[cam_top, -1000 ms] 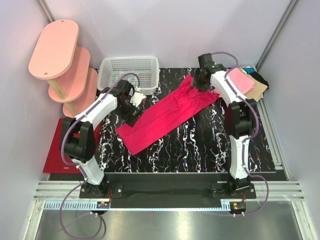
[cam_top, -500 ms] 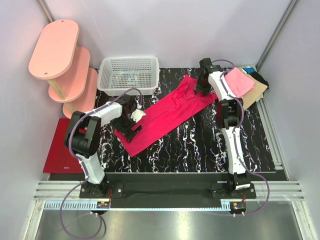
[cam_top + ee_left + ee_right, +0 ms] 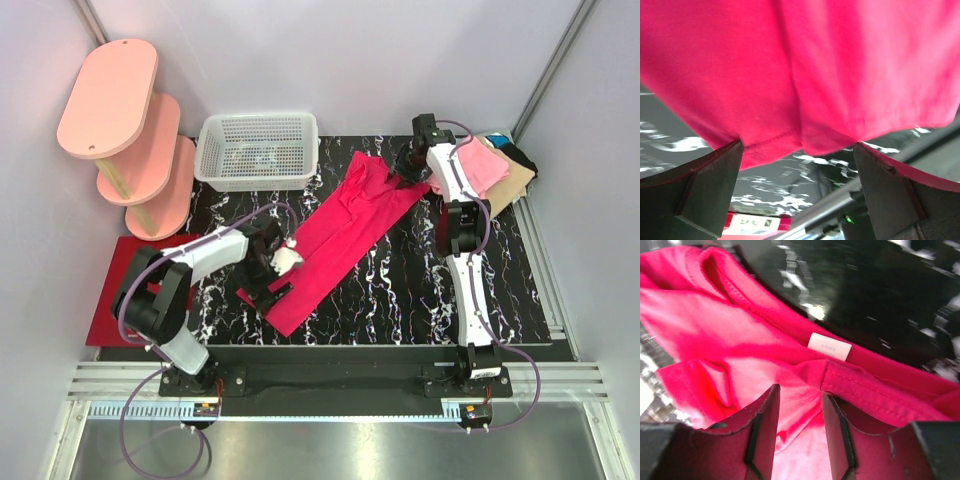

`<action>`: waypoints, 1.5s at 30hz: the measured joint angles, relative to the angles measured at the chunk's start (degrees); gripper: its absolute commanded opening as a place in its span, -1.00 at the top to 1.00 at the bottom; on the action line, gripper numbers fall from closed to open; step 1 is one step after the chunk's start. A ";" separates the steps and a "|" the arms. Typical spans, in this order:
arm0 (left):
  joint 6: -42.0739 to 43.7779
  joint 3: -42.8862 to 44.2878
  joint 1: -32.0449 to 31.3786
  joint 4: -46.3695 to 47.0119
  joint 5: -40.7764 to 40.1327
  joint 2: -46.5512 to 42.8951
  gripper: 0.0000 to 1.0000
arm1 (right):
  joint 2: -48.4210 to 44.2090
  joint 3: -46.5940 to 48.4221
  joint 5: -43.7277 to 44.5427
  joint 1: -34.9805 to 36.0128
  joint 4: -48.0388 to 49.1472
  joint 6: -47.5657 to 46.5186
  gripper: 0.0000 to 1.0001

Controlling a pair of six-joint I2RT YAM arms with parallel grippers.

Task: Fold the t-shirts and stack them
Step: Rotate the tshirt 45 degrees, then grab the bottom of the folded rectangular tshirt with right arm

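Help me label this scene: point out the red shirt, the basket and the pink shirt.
Red shirt (image 3: 345, 225), top view, middle of the cloth.
Basket (image 3: 256, 181), top view, near wall.
Pink shirt (image 3: 487, 166), top view, folded upper face.

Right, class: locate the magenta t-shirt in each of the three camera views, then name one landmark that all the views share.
Top external: the magenta t-shirt lies as a diagonal strip across the middle of the table.
Left wrist: the shirt fills the upper frame, with its hem lowest.
Right wrist: it fills the left and bottom, with its white label near centre.
Shared landmark: the black marbled tabletop.
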 measured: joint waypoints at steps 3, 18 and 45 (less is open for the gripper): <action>-0.35 -0.37 -3.23 -2.21 0.72 -0.79 -0.98 | 0.61 0.13 -4.39 -0.28 2.36 -1.05 -0.03; -5.64 15.69 -5.73 -5.49 -7.76 -12.13 -0.98 | -9.11 -4.02 5.33 4.63 6.49 -9.51 -0.75; -9.70 15.15 37.88 2.16 3.08 -21.62 -0.98 | -38.18 -52.74 44.48 73.02 11.39 -22.53 -0.60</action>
